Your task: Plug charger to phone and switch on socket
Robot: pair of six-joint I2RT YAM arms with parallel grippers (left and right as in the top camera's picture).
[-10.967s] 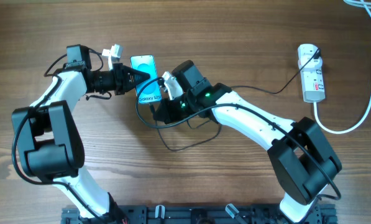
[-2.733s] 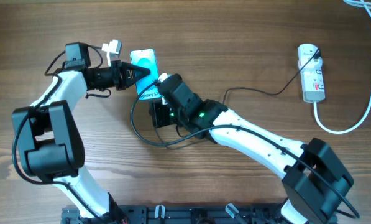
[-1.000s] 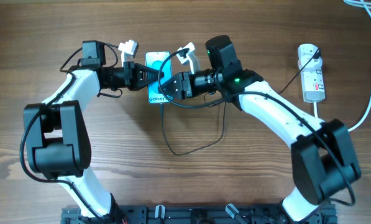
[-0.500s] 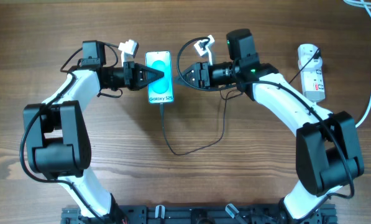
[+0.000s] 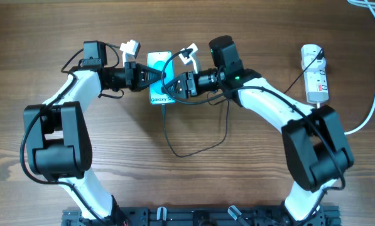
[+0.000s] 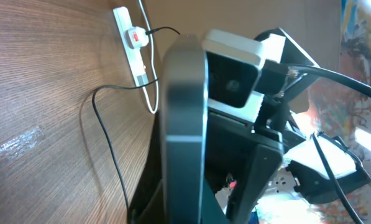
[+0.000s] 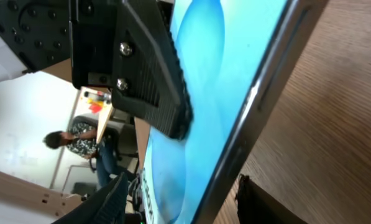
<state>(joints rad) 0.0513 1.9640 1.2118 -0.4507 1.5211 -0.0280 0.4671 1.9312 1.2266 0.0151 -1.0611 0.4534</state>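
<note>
The phone [image 5: 161, 69], cyan screen up, is lifted at the table's middle back, and my left gripper [image 5: 153, 76] is shut on its left edge. In the left wrist view the phone [image 6: 185, 124] stands edge-on between the jaws. My right gripper [image 5: 174, 86] is open and straddles the phone's right edge; in its own view the fingers [image 7: 110, 199] stand either side of the phone [image 7: 216, 93] with gaps. The charger [image 5: 193, 149], a thin black cable, runs from the phone's lower end in a loop to the white socket [image 5: 315, 75] at the right.
A thick white lead [image 5: 363, 122] curves from the socket off the right side. The socket [image 6: 133, 46] and the thin cable [image 6: 104, 124] also show in the left wrist view. Both arms' bases stand at the front edge.
My right gripper pulled back to the right, away from the phone, then returned to its right edge. The left gripper and the phone have moved up and to the right together.
</note>
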